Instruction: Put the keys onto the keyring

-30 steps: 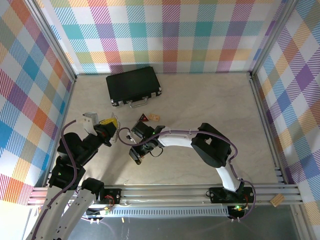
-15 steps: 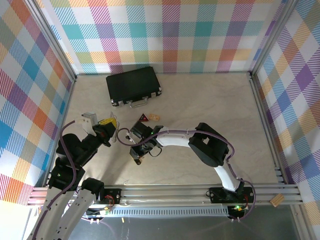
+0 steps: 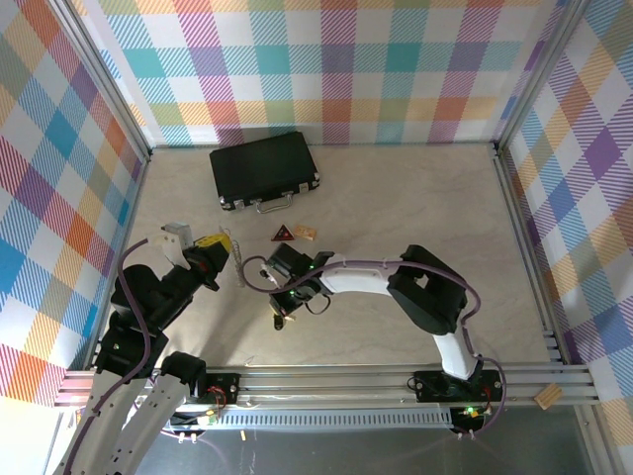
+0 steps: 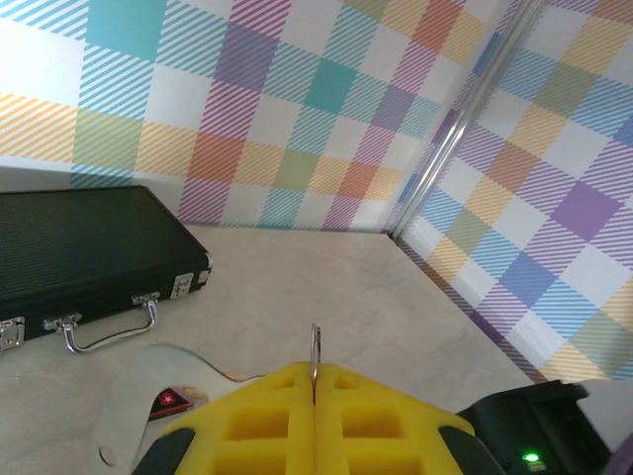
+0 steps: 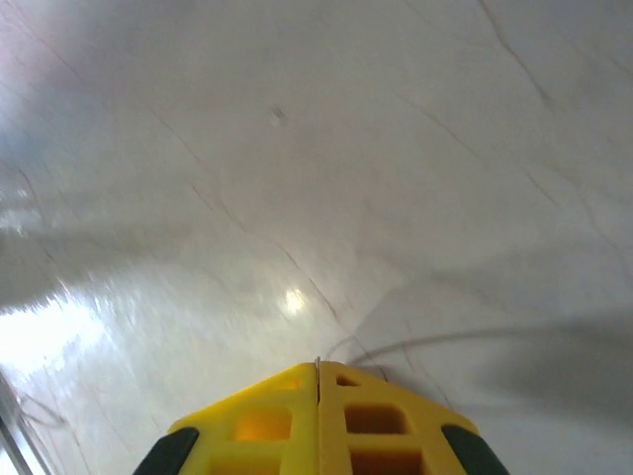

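My left gripper (image 3: 220, 244) hangs over the table's left side, shut on the keyring (image 3: 240, 269). From the left wrist, the keyring (image 4: 315, 346) is a thin silver loop seen edge-on, sticking up between the closed yellow fingers of my left gripper (image 4: 315, 371). My right gripper (image 3: 281, 315) points down at the table near the middle, just right of the left one. In the right wrist view my right gripper (image 5: 317, 368) is shut, and a thin silver sliver, the key (image 5: 316, 362), shows at the seam between its tips. The key's black head is hidden.
A black case (image 3: 264, 168) with a metal handle lies at the back left. The small dark-red triangle (image 3: 284, 234) and the tan chip (image 3: 305, 232) lie just beyond the grippers. Metal frame rails (image 3: 514, 198) and plaid walls bound the table.
My right gripper has closed and shifted a little to the right and toward the near edge. The left gripper and the keyring have stayed put.
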Available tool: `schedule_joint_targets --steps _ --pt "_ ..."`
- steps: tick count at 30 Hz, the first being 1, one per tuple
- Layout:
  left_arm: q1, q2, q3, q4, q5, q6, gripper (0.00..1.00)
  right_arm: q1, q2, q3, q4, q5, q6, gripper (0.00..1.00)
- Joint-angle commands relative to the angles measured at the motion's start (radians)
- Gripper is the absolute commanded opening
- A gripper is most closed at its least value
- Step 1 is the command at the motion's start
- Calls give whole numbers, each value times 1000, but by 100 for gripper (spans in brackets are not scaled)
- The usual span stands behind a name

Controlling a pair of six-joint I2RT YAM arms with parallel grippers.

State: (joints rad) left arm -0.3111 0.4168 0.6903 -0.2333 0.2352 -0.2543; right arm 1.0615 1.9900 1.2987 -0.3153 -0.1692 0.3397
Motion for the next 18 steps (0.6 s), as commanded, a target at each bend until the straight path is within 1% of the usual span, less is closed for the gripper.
schedule_joint_targets --steps 1,8,12,15,18 --pt "11 -1 3 33 26 10 0 -7 -116 -88 -26 91 50 1" --pt "12 22 12 26 62 18 0 -63 -360 -323 -91 187 140 2" --pt "12 52 12 58 124 4 0 -112 -493 -447 -109 192 171 3" --pt "11 87 16 70 169 -5 0 -145 -568 -522 -121 203 188 3" --pt "11 102 12 80 190 -10 0 -176 -622 -578 -124 211 197 4"
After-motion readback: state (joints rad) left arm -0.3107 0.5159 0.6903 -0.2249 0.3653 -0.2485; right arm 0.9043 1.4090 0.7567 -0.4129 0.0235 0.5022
